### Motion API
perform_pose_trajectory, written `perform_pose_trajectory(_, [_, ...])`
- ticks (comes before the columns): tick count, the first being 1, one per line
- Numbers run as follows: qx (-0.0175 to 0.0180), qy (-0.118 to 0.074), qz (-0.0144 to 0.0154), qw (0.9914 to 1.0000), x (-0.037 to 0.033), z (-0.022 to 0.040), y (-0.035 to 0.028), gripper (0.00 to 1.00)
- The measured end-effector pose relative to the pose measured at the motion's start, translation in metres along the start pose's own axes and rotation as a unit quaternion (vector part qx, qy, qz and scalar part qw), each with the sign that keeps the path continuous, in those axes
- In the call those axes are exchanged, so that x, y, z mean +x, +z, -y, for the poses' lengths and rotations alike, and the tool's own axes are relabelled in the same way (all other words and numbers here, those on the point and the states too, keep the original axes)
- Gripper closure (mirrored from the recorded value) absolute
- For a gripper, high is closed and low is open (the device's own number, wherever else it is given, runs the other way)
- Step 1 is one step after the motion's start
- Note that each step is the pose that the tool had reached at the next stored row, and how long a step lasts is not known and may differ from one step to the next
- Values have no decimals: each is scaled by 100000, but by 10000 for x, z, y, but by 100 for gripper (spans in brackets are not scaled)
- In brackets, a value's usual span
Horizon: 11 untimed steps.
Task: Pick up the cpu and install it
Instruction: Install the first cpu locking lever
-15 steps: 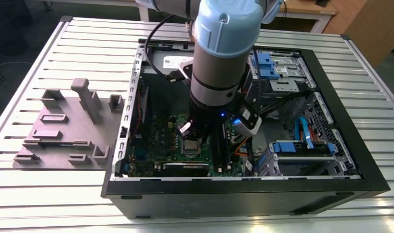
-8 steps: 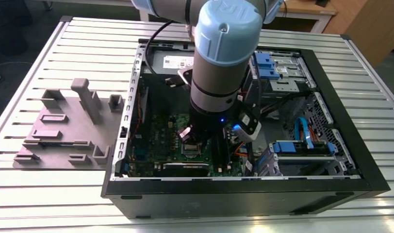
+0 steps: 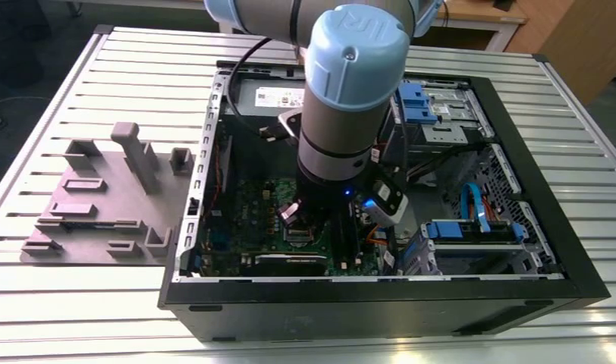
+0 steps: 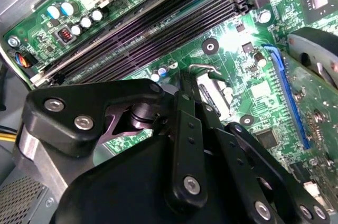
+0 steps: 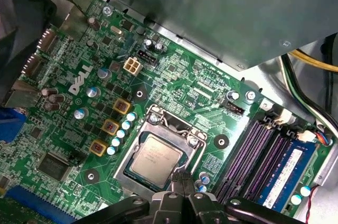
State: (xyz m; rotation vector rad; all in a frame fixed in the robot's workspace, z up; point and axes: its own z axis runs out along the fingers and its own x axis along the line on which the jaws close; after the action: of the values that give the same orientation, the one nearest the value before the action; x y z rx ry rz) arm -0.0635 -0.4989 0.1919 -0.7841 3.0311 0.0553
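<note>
Here the cpu (image 5: pixel 155 160) is seen seated in the socket frame (image 5: pixel 158 152) on the motherboard (image 5: pixel 174 76) — just beyond the gripper (image 5: pixel 182 179), whose jaws are pressed together, gripping nothing.

cpu (image 5: pixel 154 160) in socket (image 5: pixel 133 145) — on motherboard (image 5: pixel 179 76)

My gripper (image 4: pixel 203 94) hangs low over the green motherboard (image 4: pixel 240 55), black linkage arms (image 4: pixel 185 145) crowding the near part of the second wrist view. My fingertips (image 4: pixel 186 78) sit right at the metal socket frame (image 4: pixel 214 89), apparently closed together, though the linkage hides the tips. Dark memory slots (image 4: pixel 153 28) run diagonally beyond; a blue slot (image 4: pixel 288 97) lies beside the socket.
</note>
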Motion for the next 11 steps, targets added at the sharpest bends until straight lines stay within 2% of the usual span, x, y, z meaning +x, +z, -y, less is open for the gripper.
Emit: perform_pose_trajectory(11, [43,2,-35,100000,-28,33,45,90])
